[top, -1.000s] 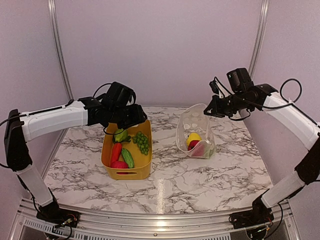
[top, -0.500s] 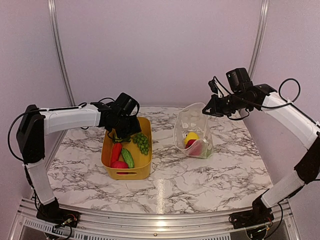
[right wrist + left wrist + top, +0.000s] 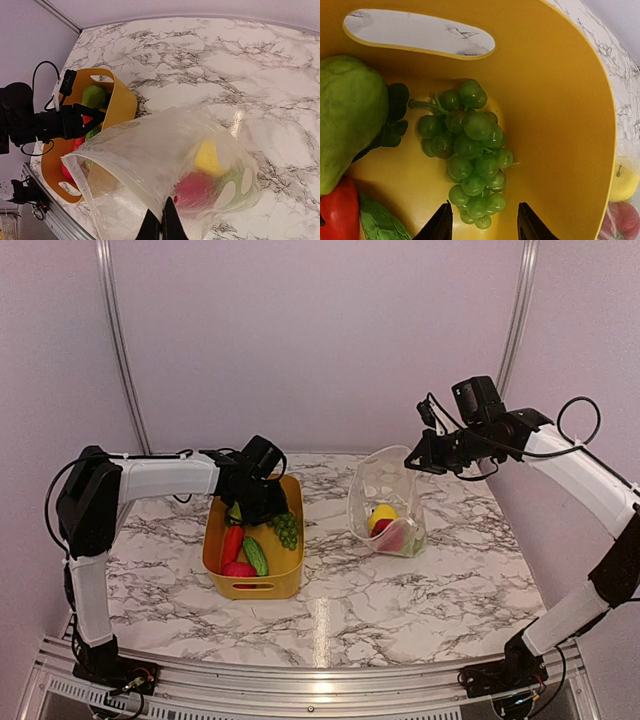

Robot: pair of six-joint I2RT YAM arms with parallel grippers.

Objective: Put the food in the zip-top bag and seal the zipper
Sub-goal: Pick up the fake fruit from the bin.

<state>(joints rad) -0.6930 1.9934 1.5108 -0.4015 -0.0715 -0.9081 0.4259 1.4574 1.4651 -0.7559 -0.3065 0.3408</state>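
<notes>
My left gripper (image 3: 262,502) is open, low inside the far end of the yellow bin. In the left wrist view its fingertips (image 3: 441,225) straddle the near tip of the green grapes (image 3: 470,150), gripper midpoint (image 3: 482,227). A large green fruit (image 3: 350,140), a red piece (image 3: 337,215) and the cucumber (image 3: 380,222) lie to the left. My right gripper (image 3: 418,462) is shut on the rim of the clear dotted zip-top bag (image 3: 385,502), holding its mouth open towards the bin. The right wrist view shows the zipper strip (image 3: 120,172), the lemon (image 3: 209,157), a red apple (image 3: 192,192) and a green fruit (image 3: 235,182) inside.
The yellow bin (image 3: 255,585) stands left of centre on the marble table and also holds the grapes (image 3: 286,528), cucumber (image 3: 255,555) and red pieces (image 3: 232,543). Its tall wall (image 3: 560,100) curves close to the right of the grapes. The bag rests right of the bin.
My left gripper has moved right and down into the bin's far end, over the grapes. The right gripper still holds the bag, which has shifted slightly left.
</notes>
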